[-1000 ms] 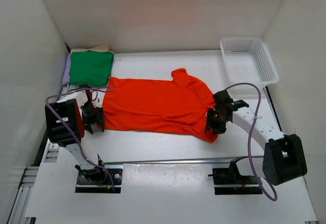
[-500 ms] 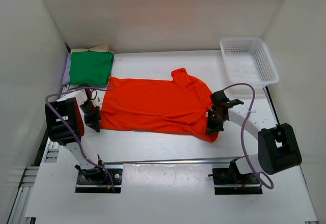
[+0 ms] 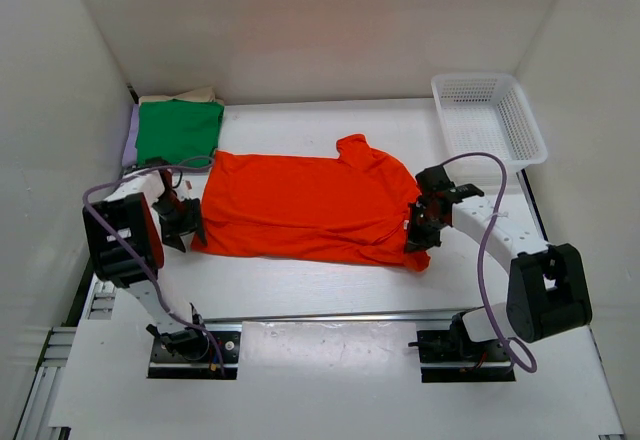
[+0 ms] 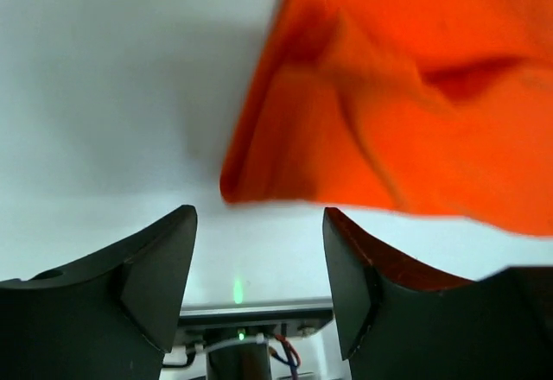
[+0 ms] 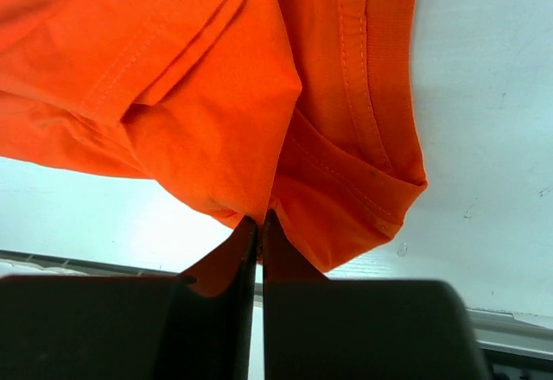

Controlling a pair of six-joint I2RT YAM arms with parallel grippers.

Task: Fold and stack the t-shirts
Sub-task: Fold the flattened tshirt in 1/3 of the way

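Observation:
The orange-red t-shirt [image 3: 300,205] lies spread across the middle of the table, collar end to the right. My right gripper [image 3: 418,235] is at its near right corner, shut on a bunched fold of the cloth [image 5: 199,78] beside the collar; in the right wrist view the right gripper [image 5: 259,218] has its jaws pressed together on that fold. My left gripper [image 3: 183,222] stands open just off the shirt's near left corner [image 4: 415,95]; in the left wrist view nothing lies in the left gripper [image 4: 259,216]. A folded green t-shirt [image 3: 178,132] tops a pile at the back left, with beige [image 3: 180,94] and lilac [image 3: 130,135] edges showing beneath.
A white mesh basket [image 3: 487,118] stands at the back right. White walls close in the table on three sides. A metal rail [image 3: 330,315] runs across the table just beyond the arm bases.
The right gripper has shut on the shirt's fold near the collar. The left gripper shut, then opened again; the shirt's left corner now lies slightly further left.

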